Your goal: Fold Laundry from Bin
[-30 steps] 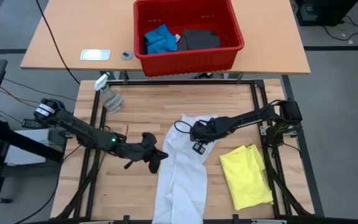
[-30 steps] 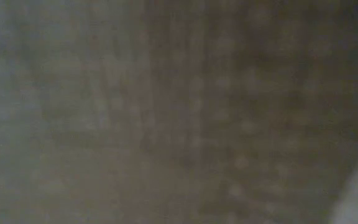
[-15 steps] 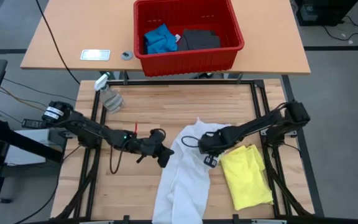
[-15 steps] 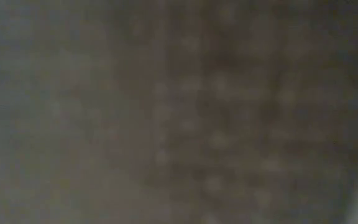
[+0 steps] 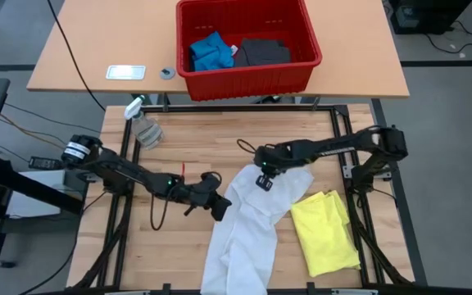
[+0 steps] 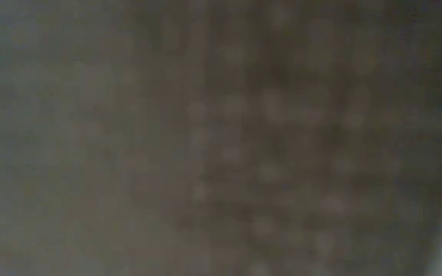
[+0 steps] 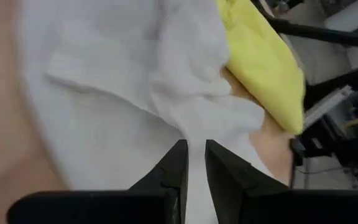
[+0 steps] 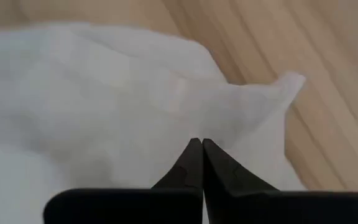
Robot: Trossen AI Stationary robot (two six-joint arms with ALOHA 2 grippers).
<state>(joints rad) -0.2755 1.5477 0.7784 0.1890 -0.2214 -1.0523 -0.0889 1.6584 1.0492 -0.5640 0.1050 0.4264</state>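
Note:
The white shirt [image 5: 248,221] lies crumpled on the wooden table, and its lower end hangs over the near edge. My left gripper [image 5: 220,206] is at the shirt's left edge, slightly open. At the shirt's far end my right gripper [image 5: 262,166] is shut on it. A folded yellow T-shirt [image 5: 326,231] lies flat to the right of the white shirt. The red bin [image 5: 248,74] stands on the tan table beyond and holds a blue piece [image 5: 210,51] and a dark grey piece [image 5: 265,52]. The low view shows only a blur. My left gripper is above the white shirt's left edge [image 7: 194,138] with nothing between its two fingers. It comes from the table's left, slanting down. The cloth below it rests on the table. My right gripper pinches the shirt's far end [image 8: 197,132] at its fingertips, coming steeply from above. Creases run toward the tips. That part is bunched, and the rest lies on the table.
A clear spray bottle [image 5: 144,127] lies at the wooden table's far left corner. A flat white object [image 5: 125,72] and a small round one [image 5: 167,72] sit on the tan table left of the bin. Black frame rails [image 5: 342,135] run along the wooden table's sides.
My left gripper has gone toward the table's right edge and down, to the shirt's left edge. My right gripper swung toward the near right, then back toward the far edge, taking the shirt's far end with it. That end now lies spread farther right, toward the yellow T-shirt.

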